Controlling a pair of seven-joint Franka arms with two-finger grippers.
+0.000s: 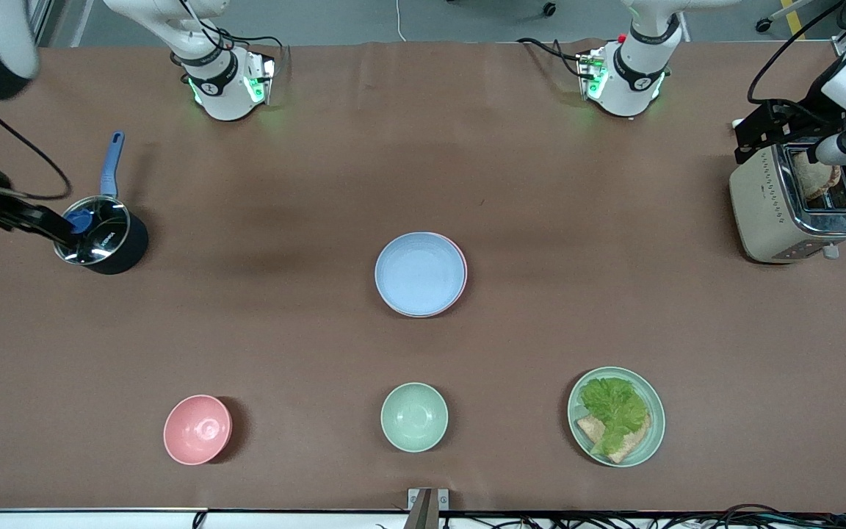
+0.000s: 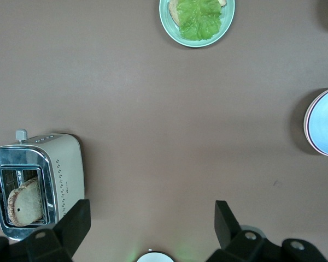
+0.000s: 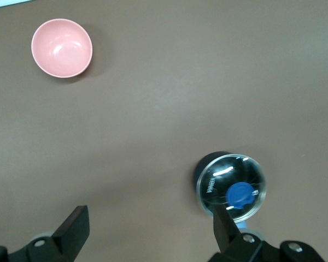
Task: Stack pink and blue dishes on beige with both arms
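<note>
Front view: a pale blue plate (image 1: pixel 419 272) is seen at the middle of the tabletop (image 1: pixel 555 220), lying on a pink plate (image 1: pixel 461 265) of which only a thin rim shows along the edge toward the left arm's end; no beige plate can be made out under them, so whether one lies at the bottom of the pile cannot be told. Nearer to the front camera a pink bowl (image 1: pixel 197 429), a mint-green bowl (image 1: pixel 414 416) and a mint-green plate with lettuce and bread (image 1: pixel 616 416) are set in a row, well apart from the pile. The left claw (image 2: pixel 149 221) is held high over the tabletop beside the toaster (image 1: pixel 797 202) at the left arm's end, its fingers spread wide and nothing between them; in the left wrist view the stacked plates are caught only at the frame's edge. The right claw (image 3: pixel 151 226) is held over the lidded saucepan (image 1: pixel 102 234) at the right arm's end, likewise spread and empty. The stacking is judged to be finished, or all but finished, with both arms drawn clear of the pile. If anything is left, the next move would call for a check that the blue plate sits centred on the pink one, since a slight offset is suggested by the exposed pink rim, and for both arms to be kept clear of the toaster and the saucepan.
</note>
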